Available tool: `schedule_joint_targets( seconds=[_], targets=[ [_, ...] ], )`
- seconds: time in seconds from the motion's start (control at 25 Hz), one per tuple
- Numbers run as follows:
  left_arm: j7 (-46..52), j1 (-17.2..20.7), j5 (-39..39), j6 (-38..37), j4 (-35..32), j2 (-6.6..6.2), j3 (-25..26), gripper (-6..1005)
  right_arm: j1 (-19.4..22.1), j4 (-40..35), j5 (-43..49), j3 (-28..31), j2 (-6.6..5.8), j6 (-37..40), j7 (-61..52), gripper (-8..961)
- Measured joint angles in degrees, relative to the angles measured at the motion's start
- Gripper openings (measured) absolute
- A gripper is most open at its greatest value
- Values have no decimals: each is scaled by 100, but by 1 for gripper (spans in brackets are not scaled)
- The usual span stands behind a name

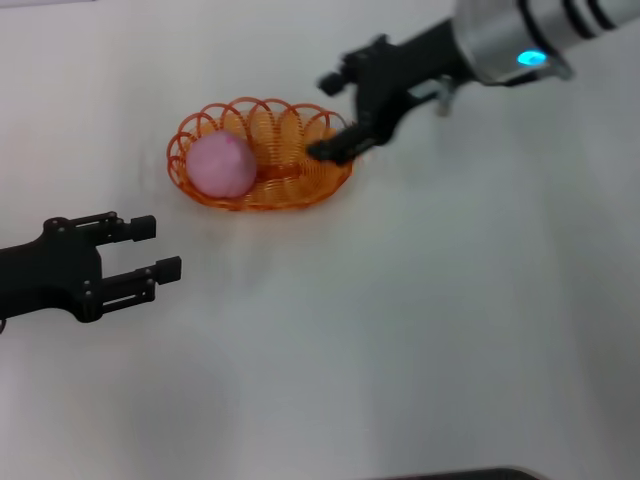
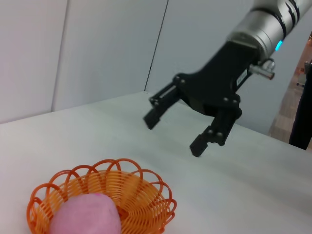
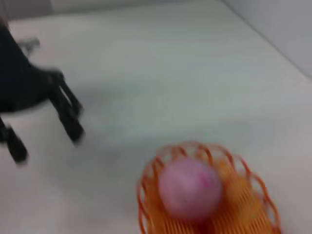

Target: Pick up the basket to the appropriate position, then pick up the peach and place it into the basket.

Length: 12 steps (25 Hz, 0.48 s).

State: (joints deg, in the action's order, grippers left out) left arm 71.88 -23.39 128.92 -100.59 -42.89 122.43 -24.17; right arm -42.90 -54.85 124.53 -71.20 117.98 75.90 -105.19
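Note:
The orange looped basket (image 1: 285, 135) stands on the white table, far of centre. The pink peach (image 1: 222, 165) lies inside it, in its left half. My right gripper (image 1: 325, 118) is open and empty at the basket's right end; its lower finger overlaps the rim in the head view. In the left wrist view the right gripper (image 2: 173, 134) hangs above and behind the basket (image 2: 141, 195), apart from it, with the peach (image 2: 85, 217) inside. My left gripper (image 1: 157, 248) is open and empty, near-left of the basket. The right wrist view shows the peach (image 3: 190, 190) in the basket (image 3: 248, 204).
The white table (image 1: 420, 320) stretches bare to the front and right. The left gripper (image 3: 46, 144) shows far off in the right wrist view. Grey wall panels (image 2: 97, 48) stand behind the table. A dark edge (image 1: 450, 473) shows at the table's front.

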Motion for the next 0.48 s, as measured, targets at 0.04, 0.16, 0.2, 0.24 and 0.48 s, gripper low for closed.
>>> schedule_joint_targets(
  seconds=[0.04,0.16,0.2,0.24,0.48],
  targets=[
    [15,-1,1,-3,0,0,0,631,86,-94,151,119,1,98,-14,907],
    [46,-6,4,-8,0,0,0,631,346,-372,602,513,22,458,-66,905],
    [49,-7,4,-10,0,0,0,631,422,-436,653,624,24,551,-61,904],
    [51,-7,4,-12,0,0,0,631,480,-480,686,703,26,641,-52,904],
    [92,-16,2,-20,0,0,0,631,704,-537,668,974,79,795,142,901]
  ],
)
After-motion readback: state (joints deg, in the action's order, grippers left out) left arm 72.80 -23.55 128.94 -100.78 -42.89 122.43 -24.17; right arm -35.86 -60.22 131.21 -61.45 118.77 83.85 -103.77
